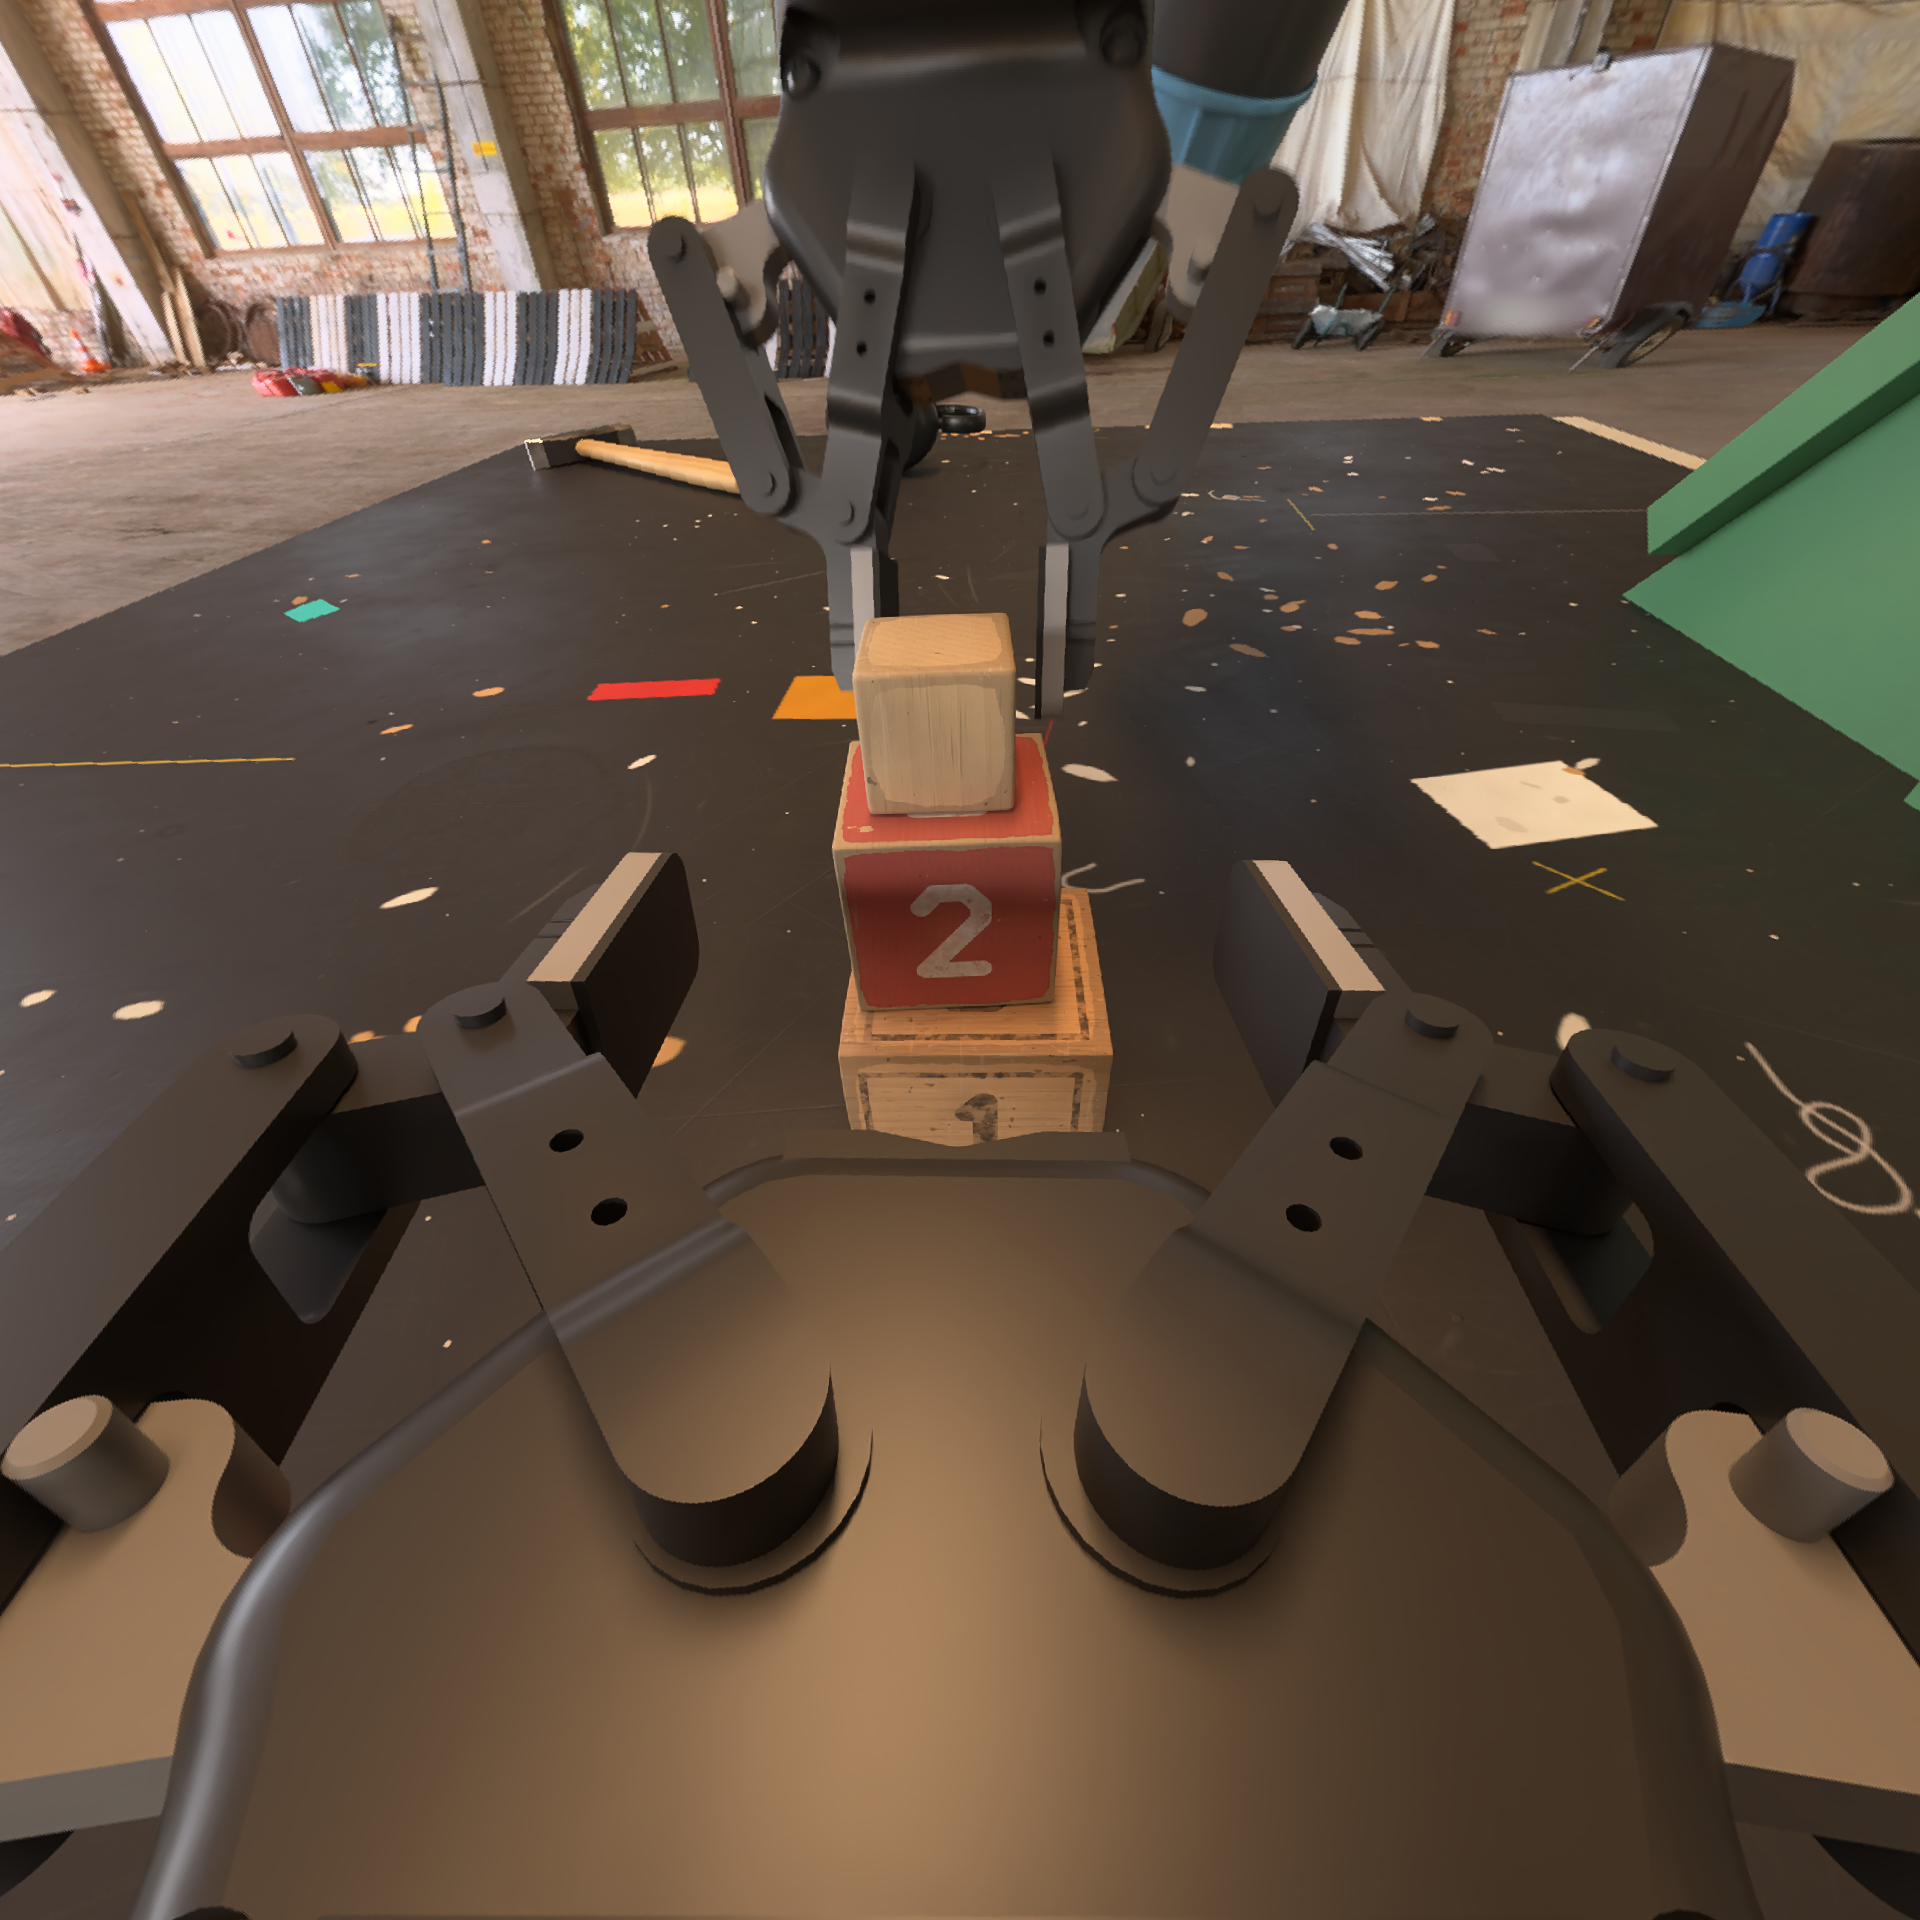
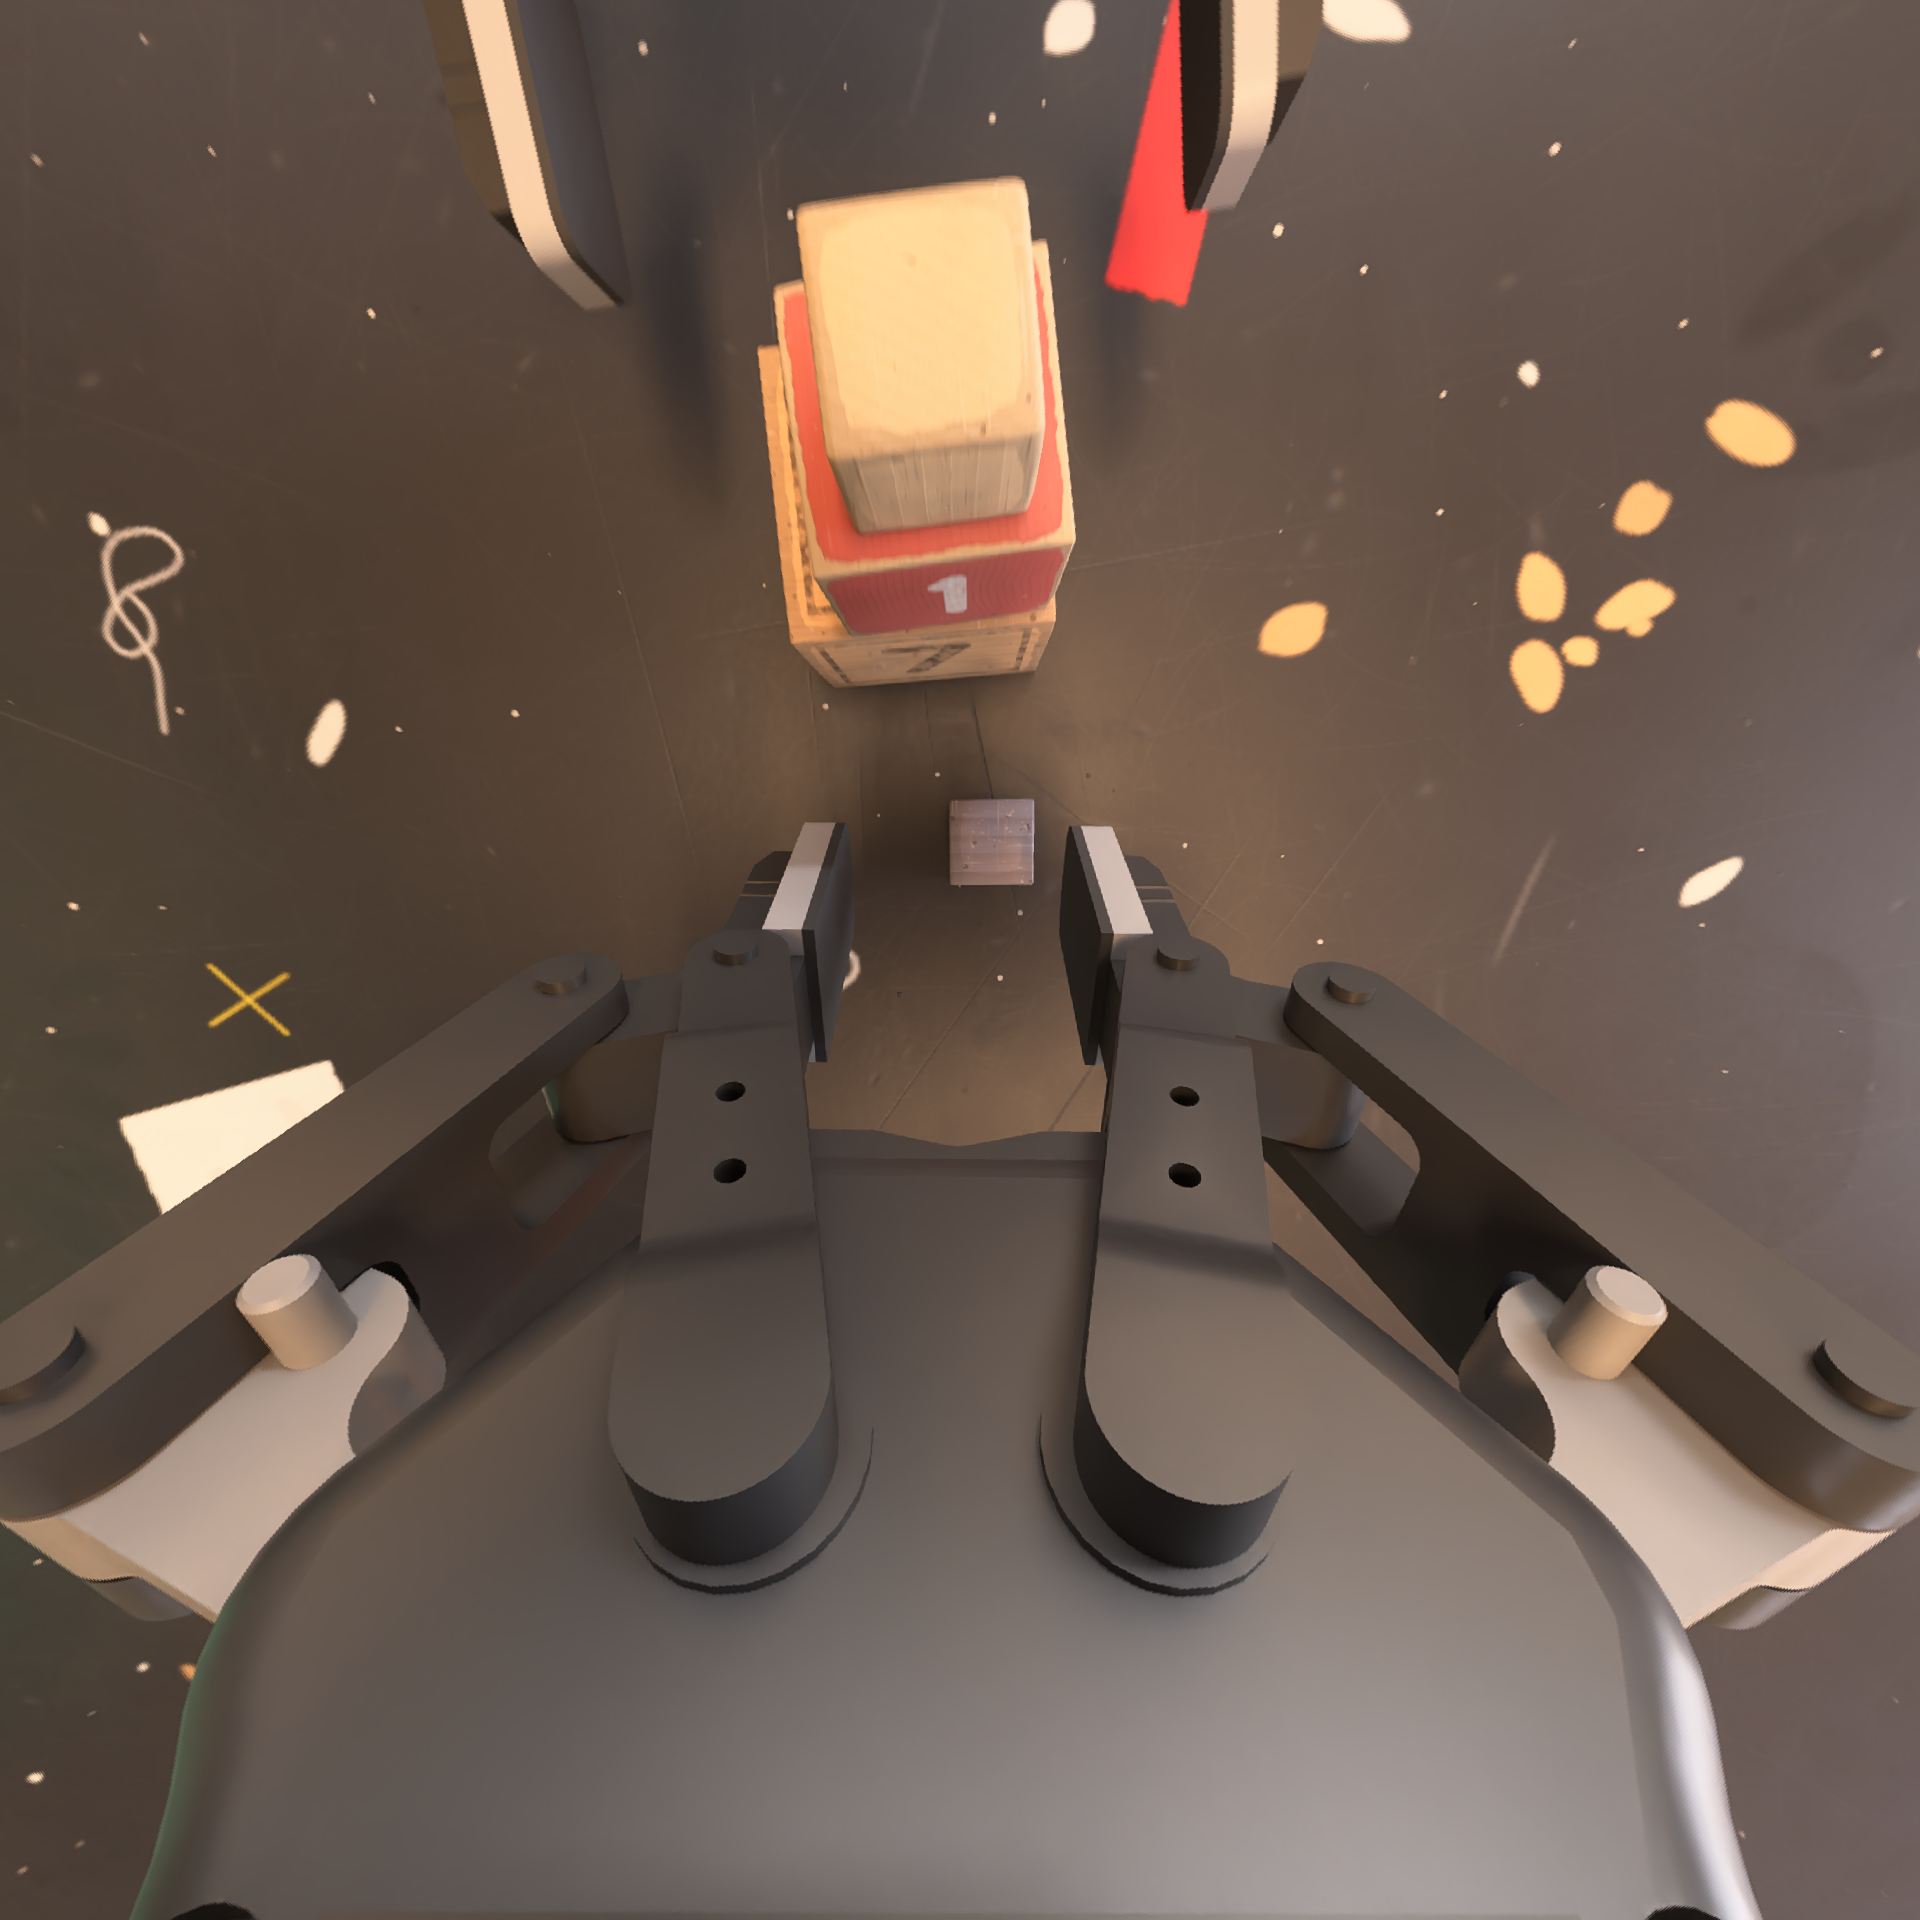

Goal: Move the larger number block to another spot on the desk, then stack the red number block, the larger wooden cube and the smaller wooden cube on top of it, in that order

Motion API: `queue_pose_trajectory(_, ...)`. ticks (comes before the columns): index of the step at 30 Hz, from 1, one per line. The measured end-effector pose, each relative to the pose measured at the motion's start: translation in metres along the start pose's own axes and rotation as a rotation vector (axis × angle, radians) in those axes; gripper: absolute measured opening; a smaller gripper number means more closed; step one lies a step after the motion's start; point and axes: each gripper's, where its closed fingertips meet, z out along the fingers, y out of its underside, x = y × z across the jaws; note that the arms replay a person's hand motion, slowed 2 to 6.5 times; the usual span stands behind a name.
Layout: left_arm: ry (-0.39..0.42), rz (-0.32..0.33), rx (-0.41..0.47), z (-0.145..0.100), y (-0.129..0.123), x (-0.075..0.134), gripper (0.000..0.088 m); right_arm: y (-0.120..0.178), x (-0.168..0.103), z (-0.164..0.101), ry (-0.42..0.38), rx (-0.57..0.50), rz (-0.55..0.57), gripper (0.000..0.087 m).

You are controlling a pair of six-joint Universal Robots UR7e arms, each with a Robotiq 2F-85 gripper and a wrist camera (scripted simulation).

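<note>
A stack stands on the dark desk (image 1: 416, 1039). The tan larger number block (image 1: 977, 1081) is at the bottom, the red number block (image 1: 951, 925) is on it, and the larger wooden cube (image 1: 935, 712) is on top. My left gripper (image 1: 961, 925) is open, facing the stack from a short way off and not touching it. My right gripper (image 2: 956, 894) is open and points down over the smaller grey wooden cube (image 2: 991, 842), which lies on the desk beside the stack (image 2: 925, 416). In the left wrist view the right gripper (image 1: 958, 681) hangs behind the stack, which hides the small cube.
A hammer (image 1: 634, 457) lies at the desk's far left. A green slab (image 1: 1808, 582) rises at the right. Flat paint marks are on the desk: a white patch (image 1: 1527, 800), a red patch (image 1: 655, 689) and an orange patch (image 1: 810, 698).
</note>
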Motion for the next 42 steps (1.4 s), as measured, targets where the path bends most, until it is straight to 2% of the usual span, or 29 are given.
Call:
queue_pose_trajectory(7,-0.001,-0.001,0.001,0.000,0.000,0.000,0.0854,0.015,0.003,0.024,-0.005,0.012,-0.005,0.0380)
queue_pose_trajectory(14,0.000,-0.004,0.001,0.000,0.000,0.000,0.0854,0.018,0.006,0.038,-0.015,0.045,0.003,0.0371)
queue_pose_trajectory(24,-0.001,-0.007,0.004,0.000,0.000,-0.001,0.0854,0.019,0.007,0.050,-0.030,0.044,-0.004,0.0324)
queue_pose_trajectory(26,-0.001,-0.008,0.004,0.000,0.000,-0.001,0.0854,0.019,0.007,0.051,-0.030,0.038,-0.008,0.0290)
queue_pose_trajectory(29,-0.001,-0.008,0.004,0.000,0.000,-0.001,0.0854,0.021,0.008,0.052,-0.022,0.028,-0.012,0.0196)
queue_pose_trajectory(36,-0.001,-0.008,0.004,0.000,0.000,-0.001,0.0854,0.017,0.010,0.042,-0.011,0.029,-0.012,0.0199)
queue_pose_trajectory(42,0.000,-0.007,0.002,0.000,0.000,-0.001,0.0854,0.007,0.013,0.018,0.015,0.026,-0.022,0.0199)
